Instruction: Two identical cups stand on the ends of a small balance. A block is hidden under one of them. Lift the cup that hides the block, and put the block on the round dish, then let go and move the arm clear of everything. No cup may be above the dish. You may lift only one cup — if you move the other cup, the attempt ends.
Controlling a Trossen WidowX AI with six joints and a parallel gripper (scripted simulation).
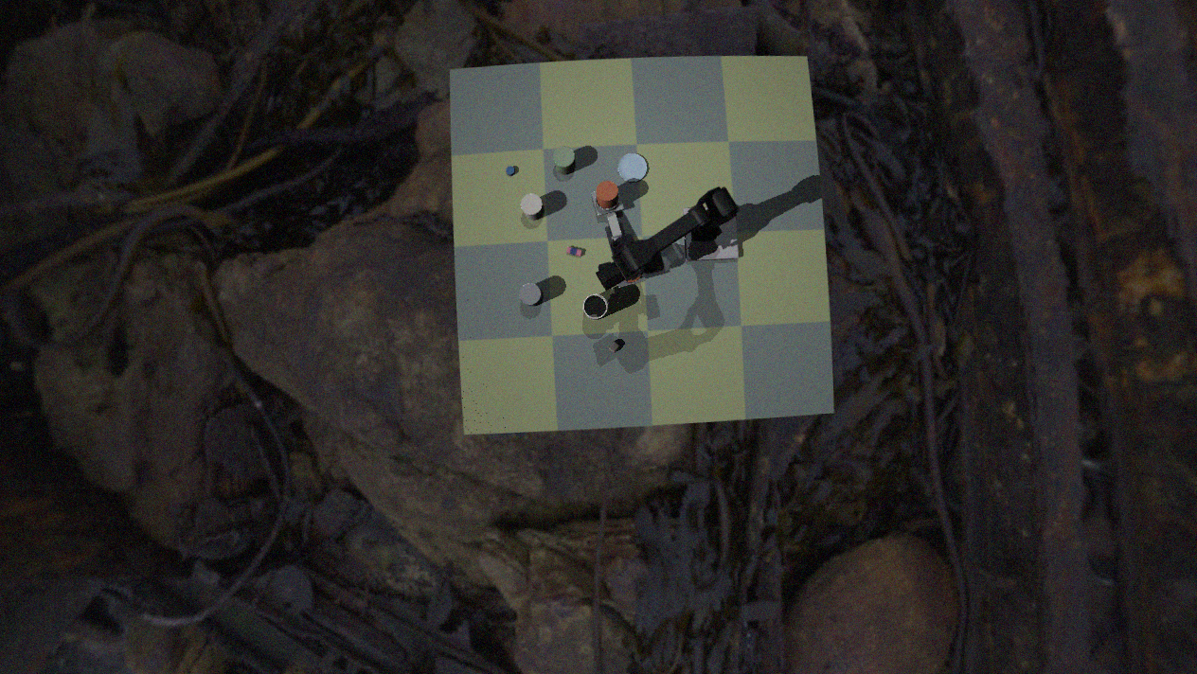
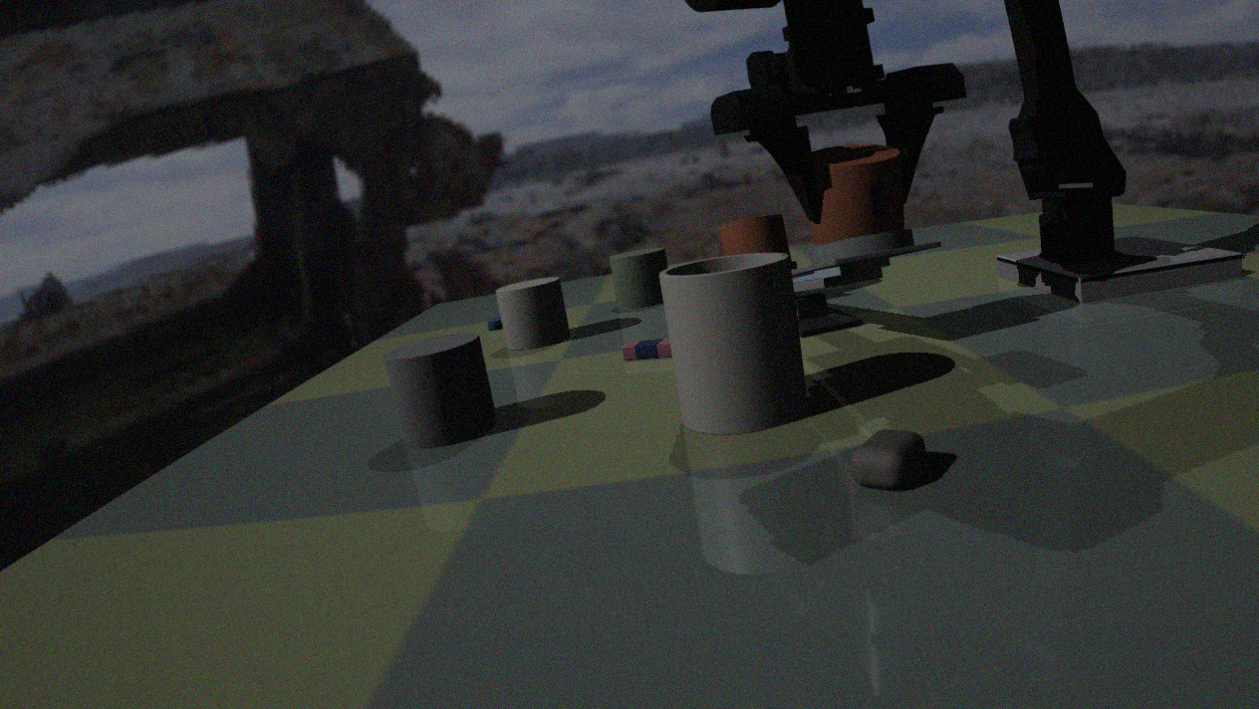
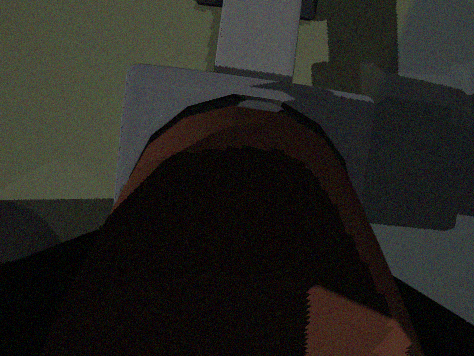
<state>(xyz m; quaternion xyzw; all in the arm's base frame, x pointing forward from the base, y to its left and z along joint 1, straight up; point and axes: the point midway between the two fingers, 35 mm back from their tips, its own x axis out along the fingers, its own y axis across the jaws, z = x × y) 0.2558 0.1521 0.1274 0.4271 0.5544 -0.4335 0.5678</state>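
Observation:
My gripper [image 2: 861, 206] is shut on the near orange cup [image 1: 634, 279] [image 2: 859, 198] [image 3: 280, 130], with a finger on each side. The balance [image 1: 614, 224] [image 2: 817, 280] [image 3: 150, 90] is tilted. Its near end is raised close under the held cup; I cannot tell whether they touch. The other orange cup [image 1: 607, 194] [image 2: 753, 233] stands upright on the far end, which is lower. The round pale blue dish [image 1: 632, 167] lies beside that far cup in the top view. No hidden block shows in any view.
A tall open white cylinder [image 1: 595, 306] [image 2: 735, 343] stands near the gripper. Grey [image 1: 530, 292] [image 2: 440, 391], white [image 1: 530, 204] [image 2: 533, 314] and green [image 1: 563, 159] [image 2: 638, 279] cylinders stand farther off. A pink-and-blue piece [image 1: 575, 251] [image 2: 647, 350] and a dark stone [image 2: 884, 459] lie low.

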